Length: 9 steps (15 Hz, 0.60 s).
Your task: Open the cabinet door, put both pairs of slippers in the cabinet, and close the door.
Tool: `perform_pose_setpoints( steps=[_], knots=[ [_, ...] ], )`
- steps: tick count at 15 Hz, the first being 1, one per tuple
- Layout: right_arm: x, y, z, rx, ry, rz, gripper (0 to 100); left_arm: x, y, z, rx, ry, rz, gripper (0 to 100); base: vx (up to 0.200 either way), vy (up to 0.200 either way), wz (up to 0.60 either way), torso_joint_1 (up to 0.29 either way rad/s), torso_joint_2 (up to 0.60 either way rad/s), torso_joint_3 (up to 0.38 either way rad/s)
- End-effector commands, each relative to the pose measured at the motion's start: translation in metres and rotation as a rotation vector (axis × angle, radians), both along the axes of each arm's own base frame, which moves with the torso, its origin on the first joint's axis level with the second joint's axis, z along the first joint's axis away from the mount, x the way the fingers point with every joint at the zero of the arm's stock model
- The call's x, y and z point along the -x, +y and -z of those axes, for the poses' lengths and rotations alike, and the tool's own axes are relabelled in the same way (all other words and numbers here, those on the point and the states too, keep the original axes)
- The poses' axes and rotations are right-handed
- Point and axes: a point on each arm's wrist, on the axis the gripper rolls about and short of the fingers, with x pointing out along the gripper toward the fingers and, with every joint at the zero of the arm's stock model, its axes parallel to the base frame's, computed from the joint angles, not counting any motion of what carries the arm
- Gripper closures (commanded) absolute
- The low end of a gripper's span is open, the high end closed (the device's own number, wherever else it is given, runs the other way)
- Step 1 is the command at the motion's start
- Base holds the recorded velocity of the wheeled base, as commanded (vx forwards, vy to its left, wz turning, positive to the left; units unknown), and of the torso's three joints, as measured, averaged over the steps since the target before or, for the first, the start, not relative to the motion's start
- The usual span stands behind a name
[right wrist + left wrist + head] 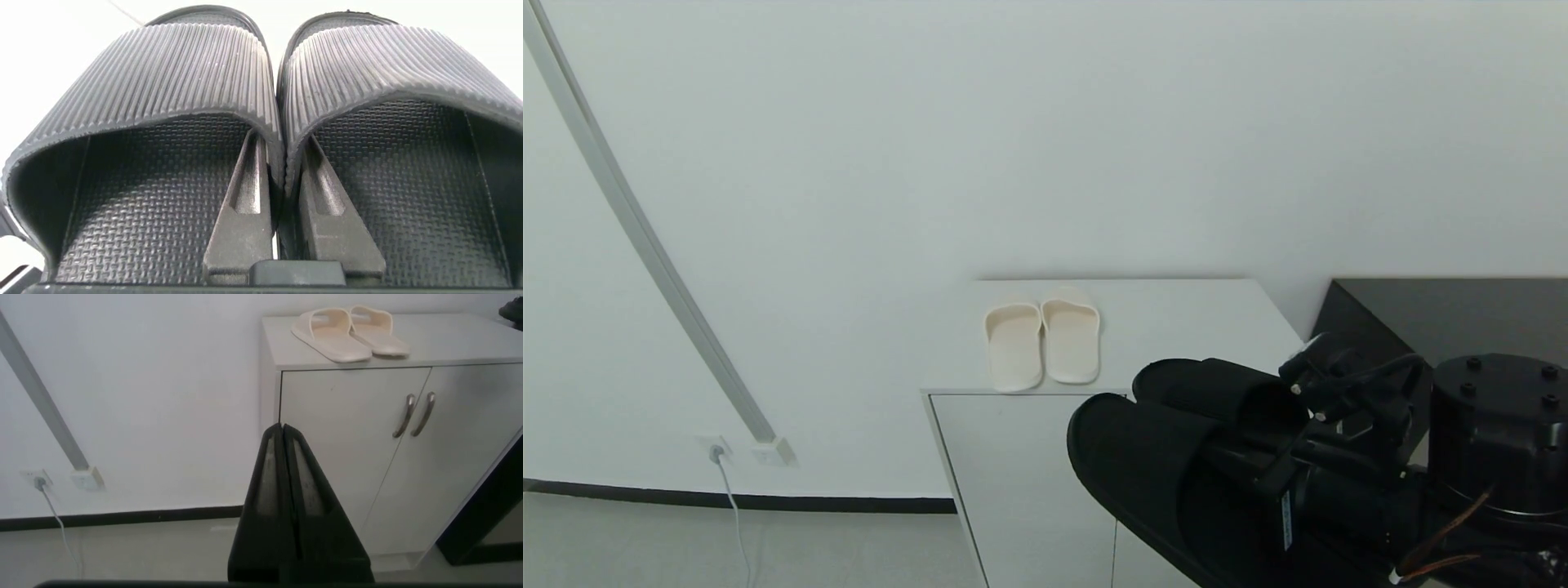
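Note:
A white cabinet [1184, 314] stands against the wall with both doors [347, 445] closed and two metal handles [414, 415] at the centre seam. A cream pair of slippers [1043, 343] [351, 331] lies side by side on its top. My right gripper [1286, 465] [282, 200] holds a black pair of slippers [1168, 457] [196, 90] in the air in front of the cabinet's right side, its fingers [245, 212] inside the two slippers pinching their inner walls together. My left gripper [283, 437] is shut and empty, low and to the left of the cabinet front.
A dark piece of furniture [1445, 314] stands right of the cabinet. A wall socket with a plugged cable [717, 452] [37, 483] and a slanted grey conduit [645, 237] are on the wall to the left, above open grey floor [645, 547].

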Motion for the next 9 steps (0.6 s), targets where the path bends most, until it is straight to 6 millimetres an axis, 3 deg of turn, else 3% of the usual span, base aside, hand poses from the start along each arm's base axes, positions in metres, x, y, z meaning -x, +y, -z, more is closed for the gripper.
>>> perform_pose_setpoints(
  steps=[1,3,4,9],
  knots=[
    [-0.0003,0.0004,0.0015,0.004,0.004,0.0,100,-0.0001,0.0,0.0,0.0,0.002,0.0,100,0.0,0.0,0.0,-0.149,0.35,0.198],
    [-0.0002,0.0003,0.0019,0.005,0.005,0.0,100,-0.0001,0.0,0.0,0.001,0.002,0.0,100,0.0,0.0,0.0,-0.154,0.35,0.19],
    [0.0,0.0001,0.0022,0.006,0.006,0.0,100,-0.0001,0.0,0.0,0.001,0.002,0.0,0,0.0,0.0,0.0,-0.159,0.36,0.203],
    [0.0001,-0.0001,0.0068,0.03,0.01,-0.002,100,-0.0001,0.0,0.0,0.006,0.002,0.0,0,0.0,0.0,0.0,-0.182,0.43,0.243]
  ],
)
